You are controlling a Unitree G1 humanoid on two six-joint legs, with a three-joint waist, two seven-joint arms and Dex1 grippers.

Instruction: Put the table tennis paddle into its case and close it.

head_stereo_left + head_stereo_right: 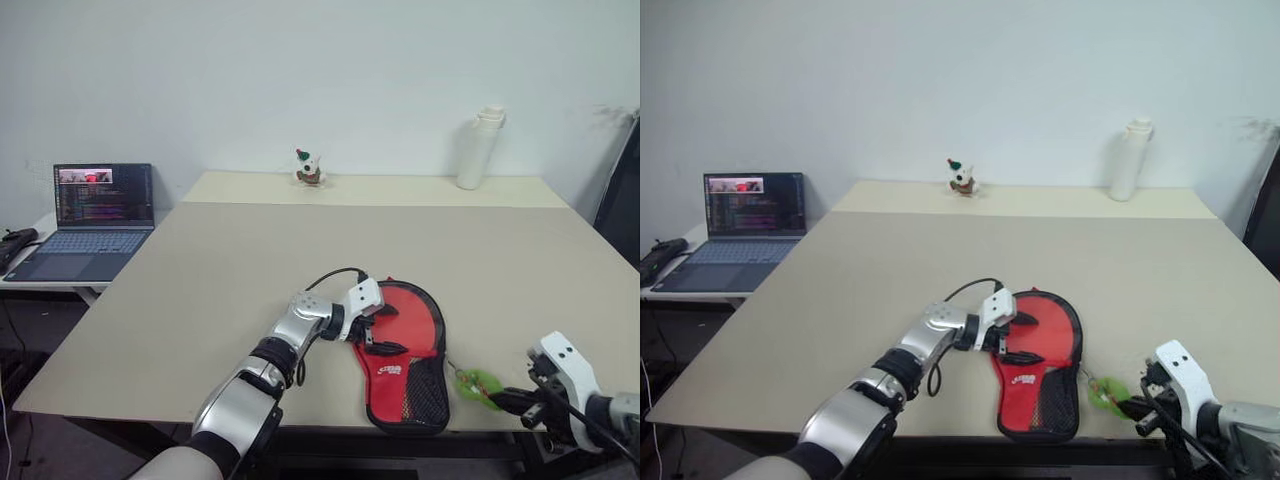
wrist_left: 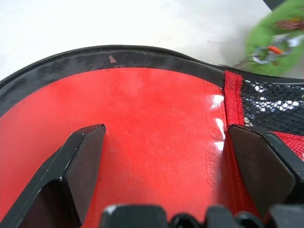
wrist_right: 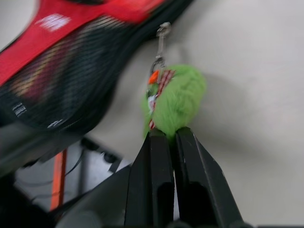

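Right jaws (image 3: 172,135) pinch green charm (image 3: 178,99) — case (image 1: 405,350) beside.

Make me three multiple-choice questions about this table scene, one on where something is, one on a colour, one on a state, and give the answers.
1. Where does the white bottle stand?
A. at the table's far edge
B. beside the laptop
C. on the case

2. What colour is the fluffy charm clipped to the case?
A. blue
B. green
C. yellow

3. How does the left end effector stand?
A. shut on the charm
B. shut on the bottle
C. open over the red surface

Answers:
1 A, the bottle stands at the far edge, near the wall.
2 B, the right wrist view shows green fluff on a metal clip.
3 C, the left wrist view shows its two fingers wide apart with red between them.
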